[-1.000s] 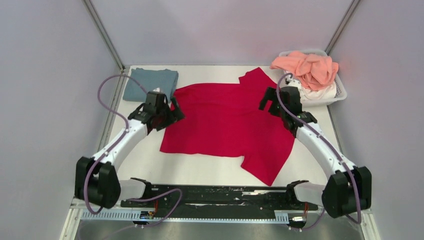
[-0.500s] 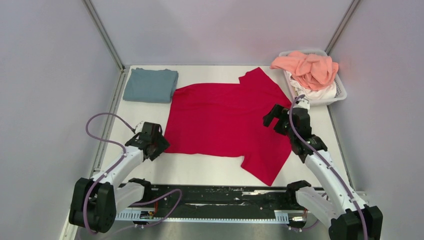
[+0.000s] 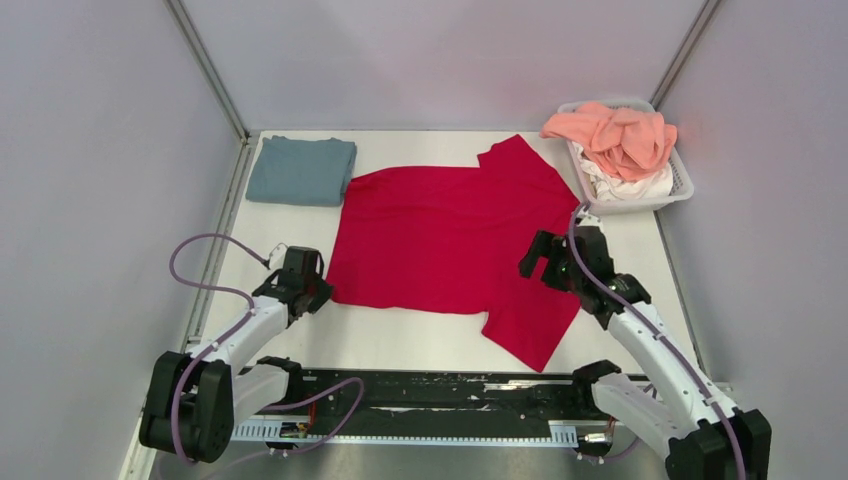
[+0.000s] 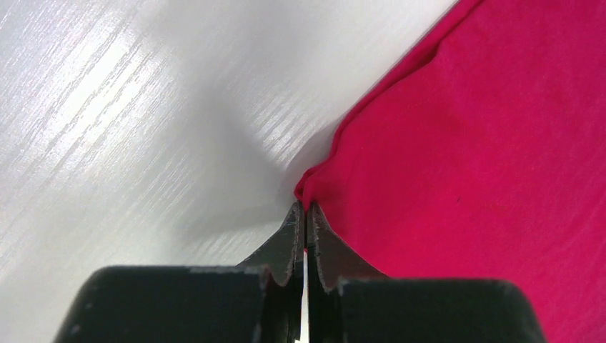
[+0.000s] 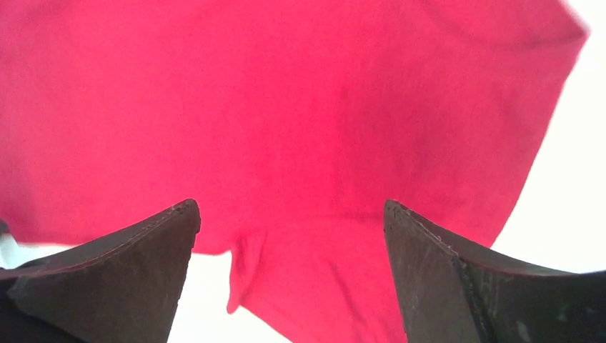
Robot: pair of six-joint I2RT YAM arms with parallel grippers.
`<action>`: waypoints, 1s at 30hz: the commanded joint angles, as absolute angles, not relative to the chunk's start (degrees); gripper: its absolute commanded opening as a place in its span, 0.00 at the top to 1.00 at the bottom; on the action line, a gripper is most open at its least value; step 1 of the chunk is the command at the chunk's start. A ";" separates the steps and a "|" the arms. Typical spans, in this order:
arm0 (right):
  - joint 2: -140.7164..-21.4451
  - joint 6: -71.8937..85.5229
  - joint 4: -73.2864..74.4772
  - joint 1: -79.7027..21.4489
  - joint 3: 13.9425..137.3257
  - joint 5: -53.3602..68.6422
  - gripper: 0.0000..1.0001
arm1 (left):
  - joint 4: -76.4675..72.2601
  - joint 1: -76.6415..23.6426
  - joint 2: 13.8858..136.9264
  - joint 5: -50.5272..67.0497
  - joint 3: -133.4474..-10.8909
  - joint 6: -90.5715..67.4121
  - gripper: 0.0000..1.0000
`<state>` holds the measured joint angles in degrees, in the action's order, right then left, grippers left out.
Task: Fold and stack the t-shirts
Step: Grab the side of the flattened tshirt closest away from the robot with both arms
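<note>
Crimson hem of the bright red cotton t-shirt (image 4: 464, 143) sits nipped in the clenched left gripper (image 4: 305, 207), which has dropped from the shirt's far-left side to its near-left corner. The right gripper (image 5: 289, 207), spread wide, has drawn nearer above the right side. A fold looks ready to start. The shirt lies flat on the white table (image 3: 400, 340), sleeves out.

Table (image 3: 400, 342): spread t-shirt (image 3: 450, 240) at ctr. Folded t-shirt (image 3: 302, 170) in far-L corner, just beside spread one's far-L edge. Basket (image 3: 684, 182) far-R, heaped t-shirts (image 3: 615, 135) in it. L gripper (image 3: 312, 292) touching spread shirt's near-L corner. R gripper (image 3: 543, 262) over its near-R part.
</note>
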<state>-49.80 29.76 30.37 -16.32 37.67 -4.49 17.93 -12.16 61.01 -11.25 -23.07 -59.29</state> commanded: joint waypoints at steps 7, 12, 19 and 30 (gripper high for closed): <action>-59.00 43.84 51.38 -39.41 36.20 -5.33 0.17 | 17.62 -11.86 60.58 -14.67 -22.49 -60.17 1.00; -60.76 46.32 52.41 -42.26 34.05 -6.64 0.29 | 17.33 -11.85 60.57 -14.04 -22.66 -59.73 1.00; -67.07 47.57 46.14 -42.23 31.73 -7.89 0.36 | 14.17 -11.83 59.76 -13.46 -20.83 -60.15 1.00; -72.85 48.30 47.03 -42.52 32.92 -8.14 0.86 | 16.42 -11.86 58.18 -13.81 -21.00 -60.97 1.00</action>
<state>-71.50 46.78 48.73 -42.00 35.05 -7.03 15.42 -12.19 59.55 -11.81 -21.37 -59.51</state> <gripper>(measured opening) 0.239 0.008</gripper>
